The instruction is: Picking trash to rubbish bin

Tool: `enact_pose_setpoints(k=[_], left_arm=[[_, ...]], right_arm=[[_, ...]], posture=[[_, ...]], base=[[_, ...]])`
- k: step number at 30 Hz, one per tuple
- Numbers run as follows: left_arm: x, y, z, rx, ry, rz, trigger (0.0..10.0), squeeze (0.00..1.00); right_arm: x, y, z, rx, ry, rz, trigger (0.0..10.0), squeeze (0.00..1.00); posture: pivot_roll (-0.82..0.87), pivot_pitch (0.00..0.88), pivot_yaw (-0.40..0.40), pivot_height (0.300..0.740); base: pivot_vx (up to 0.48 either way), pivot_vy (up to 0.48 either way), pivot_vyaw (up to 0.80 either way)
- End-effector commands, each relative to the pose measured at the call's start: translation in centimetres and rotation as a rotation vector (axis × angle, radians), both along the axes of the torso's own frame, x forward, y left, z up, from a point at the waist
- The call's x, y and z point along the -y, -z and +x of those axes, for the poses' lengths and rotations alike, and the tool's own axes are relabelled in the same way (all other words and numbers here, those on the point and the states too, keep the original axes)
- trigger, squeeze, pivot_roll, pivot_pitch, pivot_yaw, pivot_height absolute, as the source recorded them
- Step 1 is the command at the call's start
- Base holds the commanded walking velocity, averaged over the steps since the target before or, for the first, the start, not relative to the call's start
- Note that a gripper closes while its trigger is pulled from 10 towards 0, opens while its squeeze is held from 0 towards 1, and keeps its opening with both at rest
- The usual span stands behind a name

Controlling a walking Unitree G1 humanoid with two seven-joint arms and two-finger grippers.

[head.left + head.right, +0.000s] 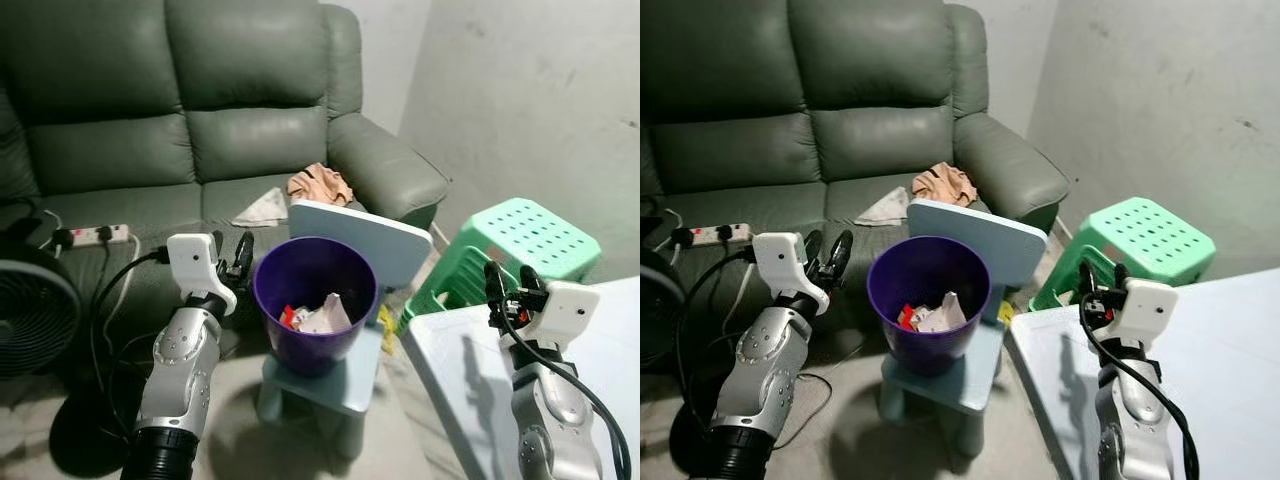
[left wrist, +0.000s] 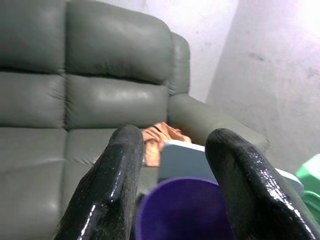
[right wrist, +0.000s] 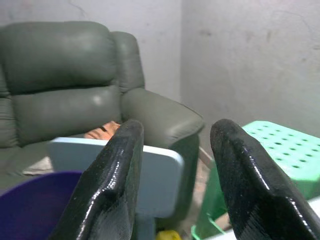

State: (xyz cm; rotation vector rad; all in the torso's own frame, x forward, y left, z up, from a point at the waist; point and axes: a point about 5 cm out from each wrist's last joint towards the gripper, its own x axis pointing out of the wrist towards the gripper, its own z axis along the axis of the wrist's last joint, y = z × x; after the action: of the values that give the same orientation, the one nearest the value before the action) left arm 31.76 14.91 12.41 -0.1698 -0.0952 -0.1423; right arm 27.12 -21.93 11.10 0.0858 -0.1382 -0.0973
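Left eye view, swept from the left: a black fan [image 1: 30, 315] and a power strip [image 1: 98, 234] with trailing cables are seen at the far left by the green sofa [image 1: 200, 120]. Next, the left gripper [image 1: 233, 262] is held just left of the purple rubbish bin [image 1: 314, 300], fingers spread apart and nothing between them. The bin is perched on a small pale-blue chair [image 1: 345, 300], with wrappers and paper trash [image 1: 318, 314] already lying inside. Beyond it, a white sheet [image 1: 262, 208] and a crumpled tan cloth [image 1: 320, 184] are left on the sofa seat. Further right stands a green stool [image 1: 515, 245], then the right gripper [image 1: 508, 283] over the near white table [image 1: 600, 350], fingers likewise parted and empty. A risk is judged here: the bin could be tipped off its chair if it is brushed by the left arm on a reach toward the sofa, and the cables could be snagged at the left
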Motion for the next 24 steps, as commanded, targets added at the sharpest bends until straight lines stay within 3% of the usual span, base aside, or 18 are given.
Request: enact_pose_setpoints(k=[1, 24], left_arm=[[-0.18, 0.02, 0.14, -0.005, 0.001, -0.004, 10.0, 0.0], [-0.21, 0.06, 0.25, -0.005, -0.005, 0.0, 10.0, 0.0]], right_arm=[[-0.37, -0.4, 0.11, 0.003, -0.011, -0.002, 10.0, 0.0], [-0.34, -0.5, 0.2, -0.019, -0.015, -0.011, 10.0, 0.0]], posture=[[-0.06, 0.0, -0.057, 0.74], [-0.06, 0.0, -0.062, 0.74]], base=[[0.0, 0.458, -0.8], [0.0, 0.461, -0.8]])
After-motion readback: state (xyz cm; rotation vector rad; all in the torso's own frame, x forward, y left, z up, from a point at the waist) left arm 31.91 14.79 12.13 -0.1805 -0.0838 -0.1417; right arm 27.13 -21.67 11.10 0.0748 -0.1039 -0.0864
